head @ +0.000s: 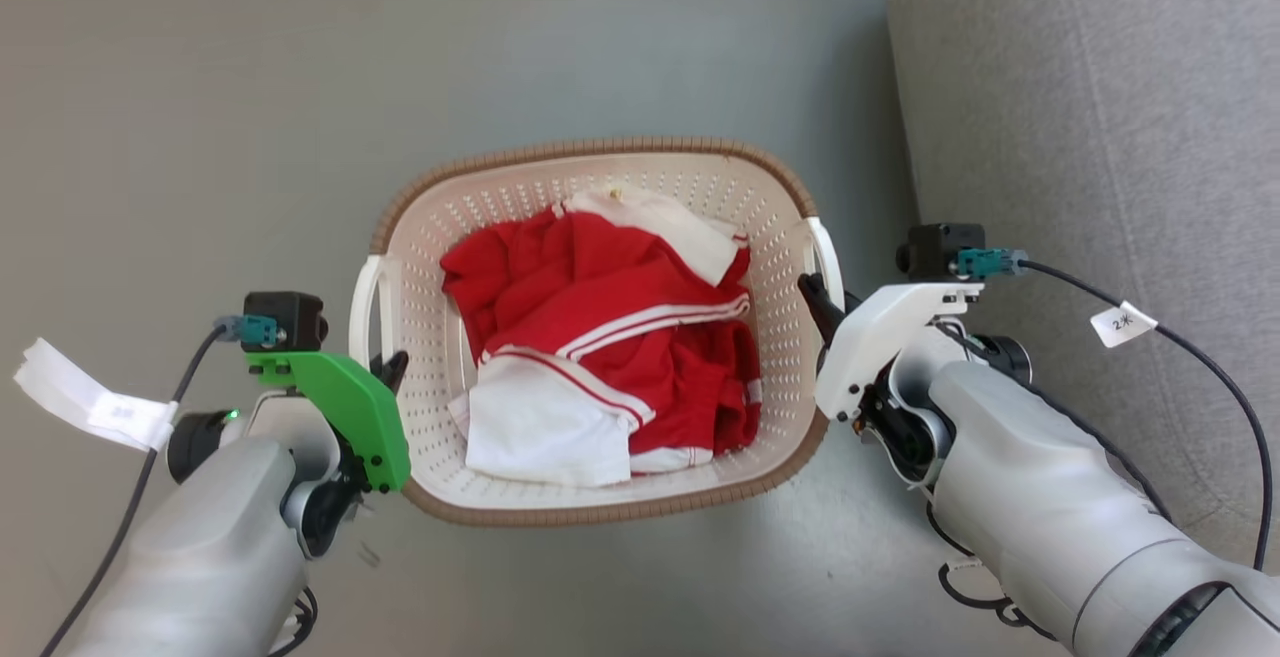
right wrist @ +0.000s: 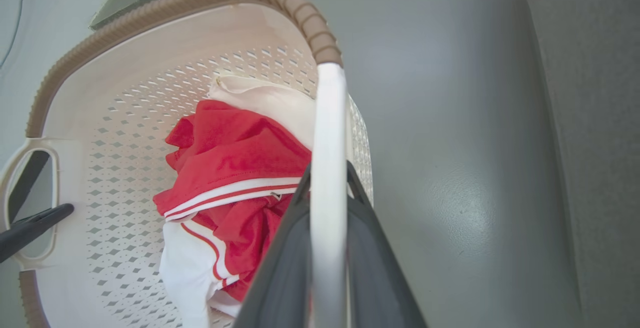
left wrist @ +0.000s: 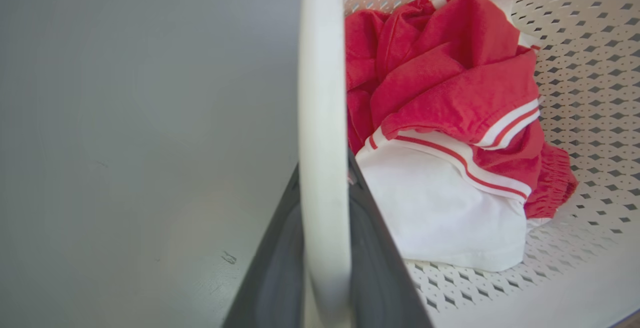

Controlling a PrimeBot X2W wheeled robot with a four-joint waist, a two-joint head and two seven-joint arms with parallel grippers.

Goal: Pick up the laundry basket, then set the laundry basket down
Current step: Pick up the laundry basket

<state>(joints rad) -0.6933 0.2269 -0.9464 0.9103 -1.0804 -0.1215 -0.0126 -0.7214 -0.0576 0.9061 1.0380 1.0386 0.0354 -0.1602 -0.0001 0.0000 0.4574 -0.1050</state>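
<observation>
Gripping both sides: our left gripper [left wrist: 324,170] has its two dark fingers [left wrist: 382,273] pinched on the left white handle [head: 362,309], our right gripper [right wrist: 328,173] likewise on the right white handle [head: 826,255], of the cream perforated plastic laundry basket [head: 600,150], which lies between our arms, grey floor [head: 200,137] beneath, crumpled red-and-white clothes [head: 600,337] inside. Lifted or grounded: we cannot tell. We judge both arms should rise together, level, so neither handle slips.

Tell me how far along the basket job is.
Done: left gripper and right gripper each straddle a white handle of the laundry basket, seemingly clamped. In hand: the lift; whether it is off the floor I cannot tell. Left: setting it down.
</observation>
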